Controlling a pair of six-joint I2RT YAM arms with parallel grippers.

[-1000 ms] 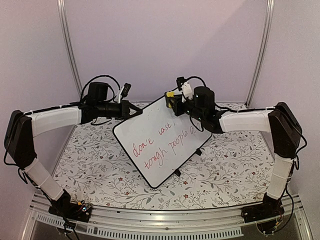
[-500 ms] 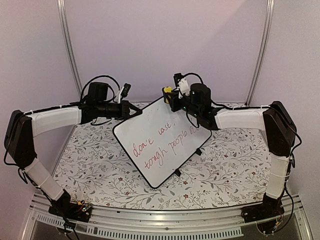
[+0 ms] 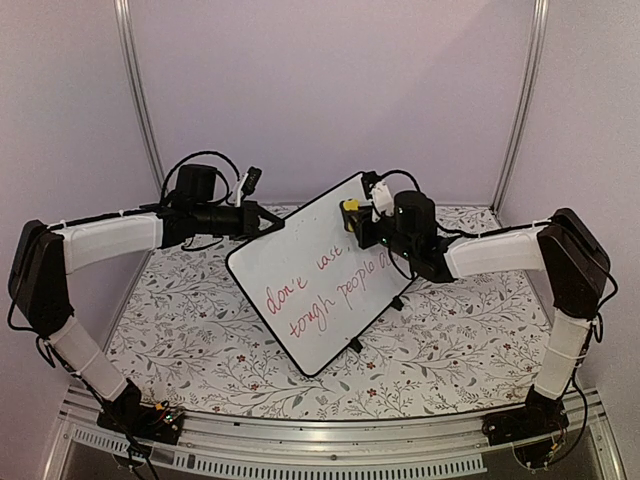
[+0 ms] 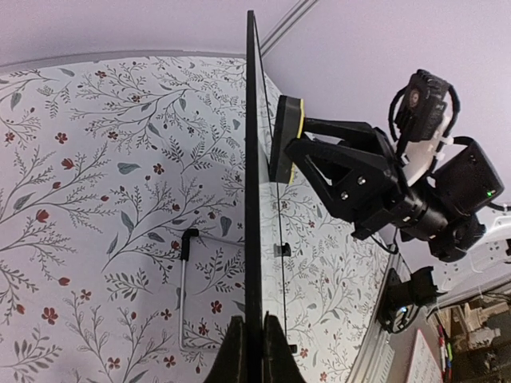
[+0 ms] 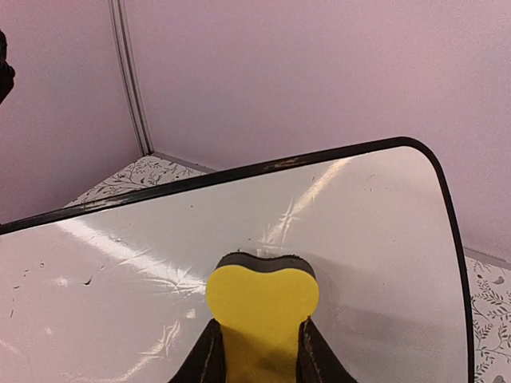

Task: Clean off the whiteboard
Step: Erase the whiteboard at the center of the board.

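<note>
Red handwriting, "don't last" over "tough people", is left unwiped on the whiteboard [image 3: 300, 290], which is propped tilted on the floral table [image 3: 190, 340] and clamped at its edge by the closed jaws of the left gripper [image 4: 251, 339]. The yellow eraser [image 3: 350, 206], pinched in the jaws of the right gripper [image 3: 357, 213], has just been carried from the top corner onto the board's face, so wiping looks already under way.

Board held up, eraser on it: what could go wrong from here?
The left fingers pinch only the thin edge of the whiteboard; pressure from the eraser could make it slip or swing. The eraser sits near the top corner, away from the red writing, so a short stroke may miss it.
</note>
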